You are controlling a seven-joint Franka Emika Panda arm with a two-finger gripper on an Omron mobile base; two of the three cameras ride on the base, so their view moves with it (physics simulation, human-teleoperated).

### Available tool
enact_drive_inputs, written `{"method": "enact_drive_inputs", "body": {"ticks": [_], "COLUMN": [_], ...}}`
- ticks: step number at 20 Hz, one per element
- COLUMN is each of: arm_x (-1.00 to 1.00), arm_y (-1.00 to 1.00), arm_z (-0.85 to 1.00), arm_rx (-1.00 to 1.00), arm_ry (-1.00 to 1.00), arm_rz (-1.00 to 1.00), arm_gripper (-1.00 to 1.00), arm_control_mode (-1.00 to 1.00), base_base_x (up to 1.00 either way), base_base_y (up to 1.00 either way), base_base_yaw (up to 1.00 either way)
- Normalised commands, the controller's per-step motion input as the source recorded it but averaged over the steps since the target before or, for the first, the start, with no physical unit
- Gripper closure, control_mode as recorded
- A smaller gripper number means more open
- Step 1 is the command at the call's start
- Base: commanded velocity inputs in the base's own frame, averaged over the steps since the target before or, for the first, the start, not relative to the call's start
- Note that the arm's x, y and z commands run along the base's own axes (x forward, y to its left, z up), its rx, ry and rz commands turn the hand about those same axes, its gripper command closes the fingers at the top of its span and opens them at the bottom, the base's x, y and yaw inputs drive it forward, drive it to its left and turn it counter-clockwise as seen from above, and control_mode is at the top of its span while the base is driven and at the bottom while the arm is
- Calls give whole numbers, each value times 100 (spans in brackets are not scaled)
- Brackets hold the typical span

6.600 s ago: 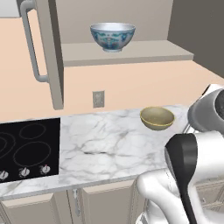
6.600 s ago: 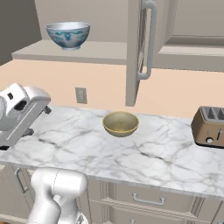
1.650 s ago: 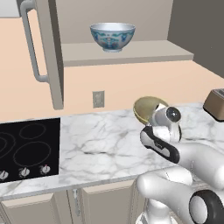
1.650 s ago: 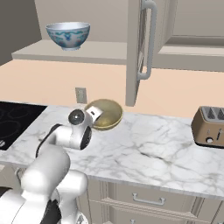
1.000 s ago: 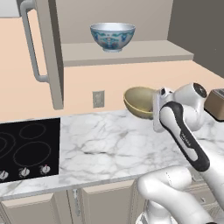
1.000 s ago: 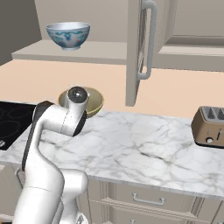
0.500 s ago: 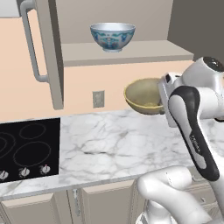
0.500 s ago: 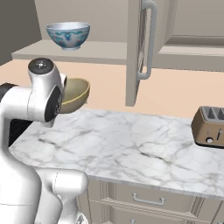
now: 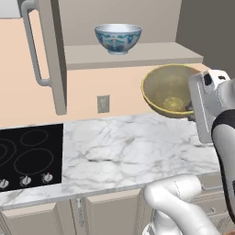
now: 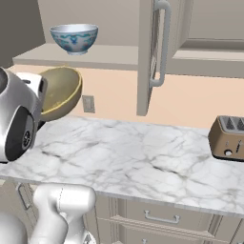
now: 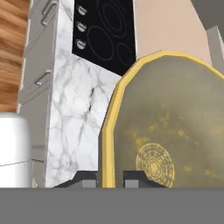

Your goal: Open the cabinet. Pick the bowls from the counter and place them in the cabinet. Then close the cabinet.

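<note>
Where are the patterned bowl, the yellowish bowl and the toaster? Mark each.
patterned bowl [image 9: 118, 39], left base view, outer wall.
yellowish bowl [image 9: 167, 92], left base view, inner wall.
toaster [image 10: 230, 138], right base view, front face.

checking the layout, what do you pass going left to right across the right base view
tan bowl held up in the hand, patterned bowl on the cabinet shelf, wall outlet, open cabinet door, toaster.

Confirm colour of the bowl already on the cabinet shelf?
White bowl with a blue-green pattern outside; clearest in the left base view.
</note>
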Motion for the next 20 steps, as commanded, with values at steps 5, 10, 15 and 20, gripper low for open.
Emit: {"method": "enact_drive_inputs", "body": {"ticks": [5, 10, 15, 20], "arm_x": [-50, -20, -4, 6], "arm_y": [-5, -25, -7, 0], "arm_z": [92, 80, 23, -1], "arm_rx": [5, 11, 16, 12], "arm_ry": [-7, 1, 3, 0], "arm_rz": [0, -6, -11, -13], "arm_gripper": [100, 100, 100, 100], "arm_control_mode": [-100, -100, -100, -100], "base_base_x": [0, 0, 0, 0], "base_base_y": [0, 0, 0, 0], "base_base_yaw": [0, 0, 0, 0]}}
